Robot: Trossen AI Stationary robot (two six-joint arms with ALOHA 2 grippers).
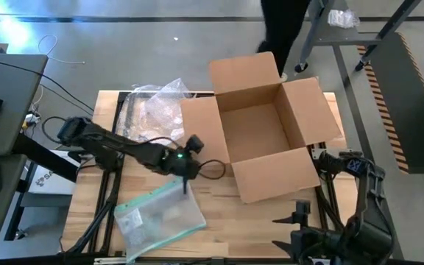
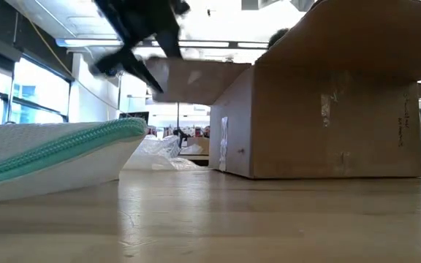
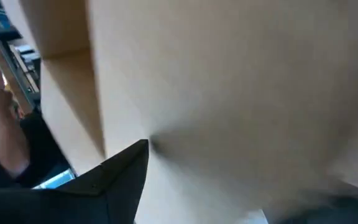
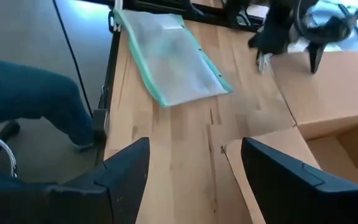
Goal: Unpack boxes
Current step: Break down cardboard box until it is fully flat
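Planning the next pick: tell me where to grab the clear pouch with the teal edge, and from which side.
Take the pouch by its long teal edge, which the low view shows raised off the table. Come in from the left arm's side, low and level, so the left claw can close over that lifted edge. The rest lies flat, offering little to pinch.

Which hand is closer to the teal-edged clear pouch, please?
Left. The left hand hovers well above the table, beside the cardboard box; the right hand waits at the table's near right edge.

grey floor, desk, bright windows
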